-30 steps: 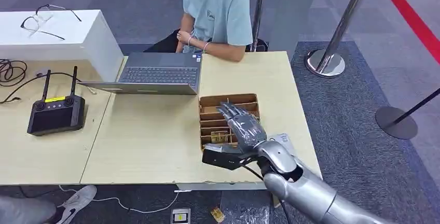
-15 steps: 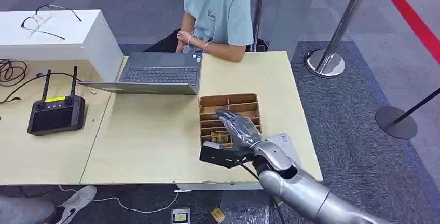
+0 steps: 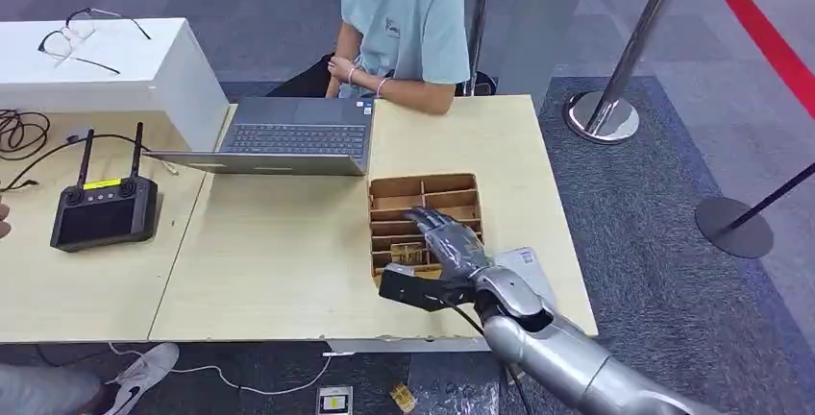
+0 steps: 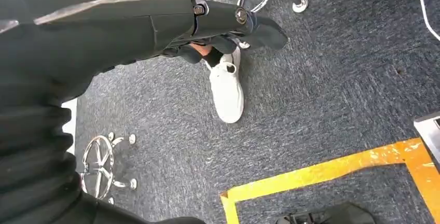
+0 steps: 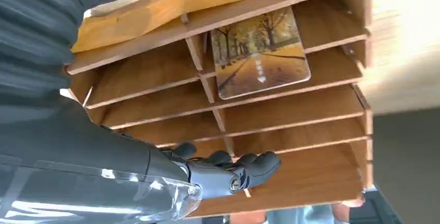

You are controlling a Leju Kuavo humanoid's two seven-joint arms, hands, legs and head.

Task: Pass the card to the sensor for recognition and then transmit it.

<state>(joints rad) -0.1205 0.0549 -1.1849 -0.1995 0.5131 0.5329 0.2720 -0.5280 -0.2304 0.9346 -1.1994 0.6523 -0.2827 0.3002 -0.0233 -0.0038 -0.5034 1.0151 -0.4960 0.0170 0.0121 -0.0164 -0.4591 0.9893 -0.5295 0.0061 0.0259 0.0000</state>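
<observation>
1. Head view: my right hand (image 3: 450,242) hangs over the slotted wooden box (image 3: 425,189) on the desk (image 3: 279,261), palm down, fingers close together over the middle and far slots. It holds nothing.
2. Right wrist view: the card (image 5: 258,53), with an autumn avenue printed on it, leans in one slot next to the centre divider, an end sticking out above the slat. My fingers (image 5: 236,167) lie a few slots away from it, not touching.
3. My left hand (image 4: 228,22) hangs at my side over the carpet; fingers lightly curled, nothing in them as far as I can tell.
4. Step in hand, as I judge it: reach and pinch the card out of its slot.
5. To do it well: bring the fingertips across to the card's slot first, then lower. Coming down where they are now would only meet slats.
6. Pinch the exposed end, thumb on one face and a finger on the other. Draw out along the slot's line so the card doesn't jam on the divider.
7. Risk: the box looks light; a sideways pull may drag it. Lift cleanly.
8. White device (image 3: 524,263) lies just beside the box, under my wrist. Possibly the sensor; cannot confirm.
</observation>
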